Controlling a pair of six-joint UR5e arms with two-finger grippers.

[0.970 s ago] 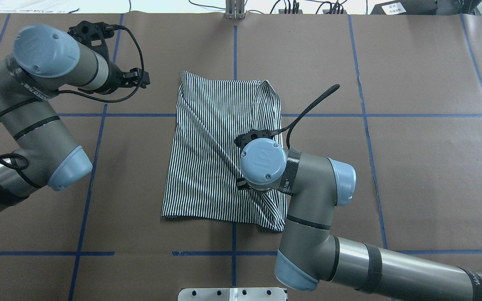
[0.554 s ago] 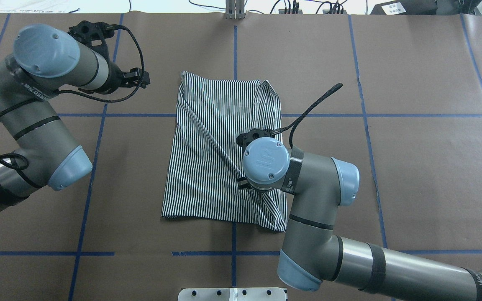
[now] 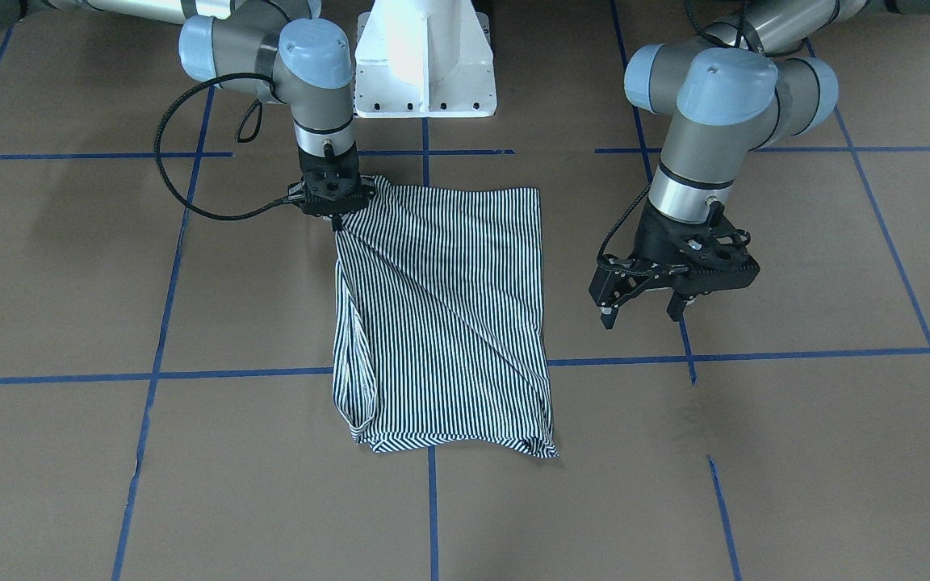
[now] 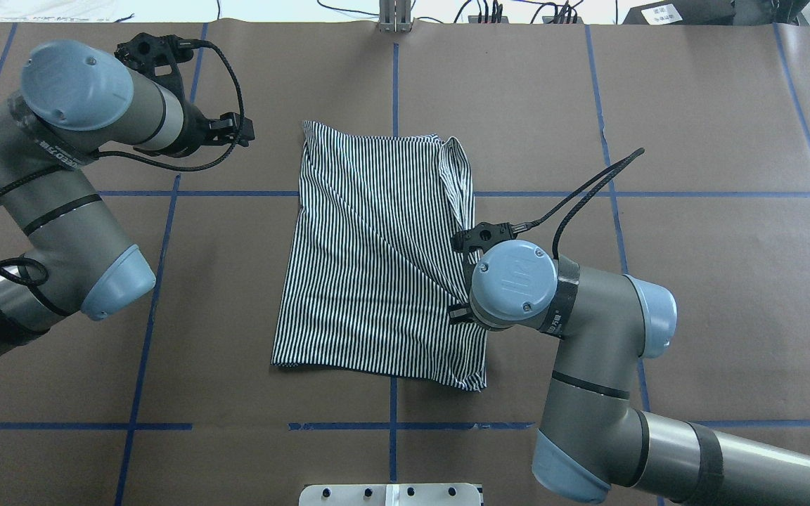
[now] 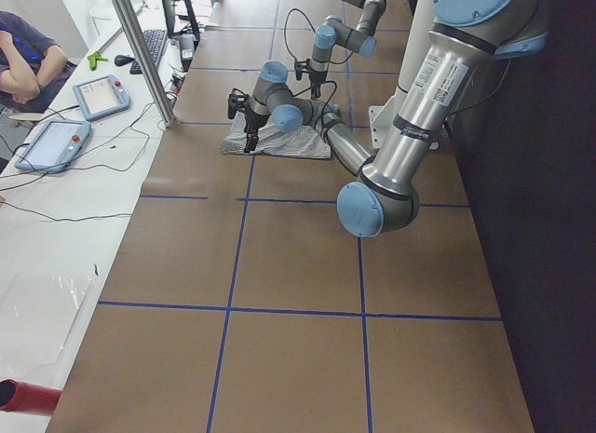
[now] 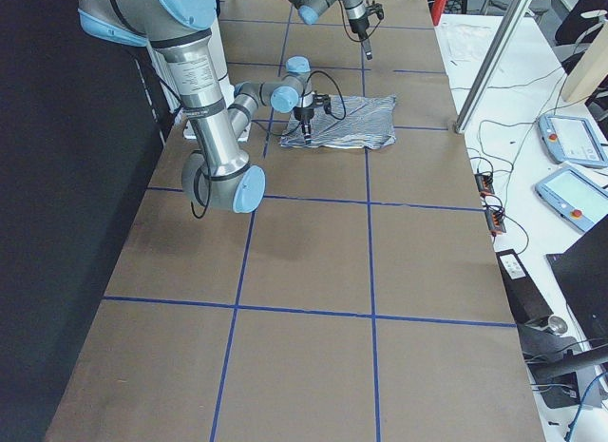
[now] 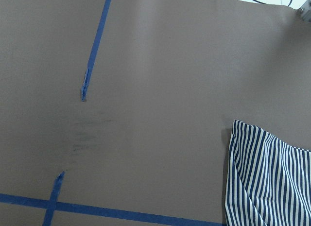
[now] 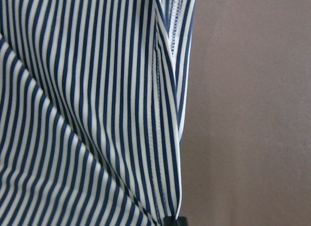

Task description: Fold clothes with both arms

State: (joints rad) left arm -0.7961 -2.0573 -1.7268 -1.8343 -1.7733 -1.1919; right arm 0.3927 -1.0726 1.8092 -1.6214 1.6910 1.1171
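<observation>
The striped polo shirt point(image 4: 370, 260) lies folded into a rough rectangle in the middle of the brown table, with a diagonal crease across it. No collar or buttons show. My right gripper point(image 3: 334, 216) is shut on a layer of the shirt point(image 3: 449, 323) at its near right edge and holds it slightly lifted. In the overhead view the wrist hides it. The right wrist view shows the striped cloth point(image 8: 87, 90) and its hem up close. My left gripper point(image 3: 641, 315) is open and empty, above bare table to the left of the shirt, apart from it.
The white pedestal base point(image 3: 425, 56) stands at the robot's side of the table. Blue tape lines point(image 4: 159, 253) cross the brown cover. A metal post point(image 4: 394, 17) stands at the far edge. An operator point(image 5: 28, 65) and tablets point(image 5: 98, 96) are beyond it.
My right arm has moved to the right across the shirt, drawing the held layer toward the shirt's right edge. The left arm has not moved.
</observation>
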